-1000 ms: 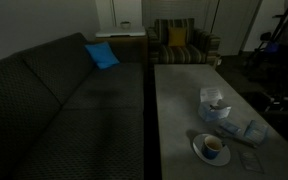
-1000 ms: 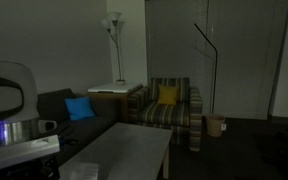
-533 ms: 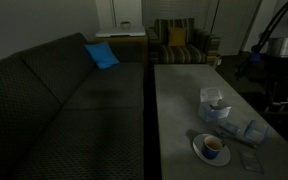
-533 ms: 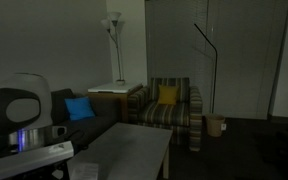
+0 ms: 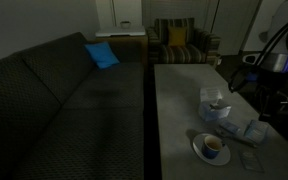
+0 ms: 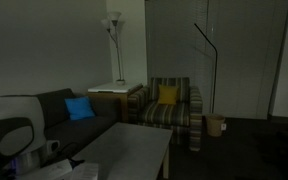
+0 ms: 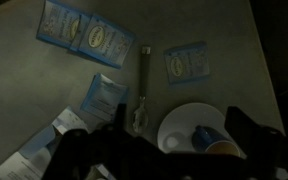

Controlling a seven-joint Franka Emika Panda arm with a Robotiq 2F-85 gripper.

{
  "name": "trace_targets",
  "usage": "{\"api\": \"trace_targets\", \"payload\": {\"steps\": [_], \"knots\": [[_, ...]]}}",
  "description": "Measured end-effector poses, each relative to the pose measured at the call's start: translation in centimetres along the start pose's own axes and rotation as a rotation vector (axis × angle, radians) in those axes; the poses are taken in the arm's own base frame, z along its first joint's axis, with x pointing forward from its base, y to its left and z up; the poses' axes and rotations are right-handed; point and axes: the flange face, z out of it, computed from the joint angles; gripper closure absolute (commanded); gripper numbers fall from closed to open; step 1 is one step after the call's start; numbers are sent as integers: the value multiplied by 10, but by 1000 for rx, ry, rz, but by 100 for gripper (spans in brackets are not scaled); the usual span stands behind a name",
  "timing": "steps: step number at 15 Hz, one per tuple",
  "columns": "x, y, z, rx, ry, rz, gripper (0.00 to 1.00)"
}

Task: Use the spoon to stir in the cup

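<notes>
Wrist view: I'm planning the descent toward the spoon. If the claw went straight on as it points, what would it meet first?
Likely the bowl end of the slim pale spoon or the round white saucer beside it; both lie on the grey tabletop between the jaws of the open claw. Depth is unclear.

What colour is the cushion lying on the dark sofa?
Bright blue. The cushion on the sofa shows best in an exterior view.

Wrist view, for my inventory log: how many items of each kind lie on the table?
Packets: 5, one partly hidden at the lower edge
Spoon: 1
Saucer: 1
Cup: 1
Total: 8
</notes>
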Motion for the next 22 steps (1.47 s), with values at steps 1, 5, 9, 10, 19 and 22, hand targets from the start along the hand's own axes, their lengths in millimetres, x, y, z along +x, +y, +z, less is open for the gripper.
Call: {"api": "trace_targets", "payload": {"steps": [1, 5, 9, 10, 19, 22], "knots": [[-1, -3, 12, -8, 18, -24, 0], [-11, -4, 54, -46, 102, -135, 0], [-25, 8, 84, -47, 170, -230, 0], [-27, 11, 91, -41, 188, -250, 0], [-28, 30, 146, 68, 263, -305, 0], [-26, 29, 149, 71, 264, -299, 0]]}}
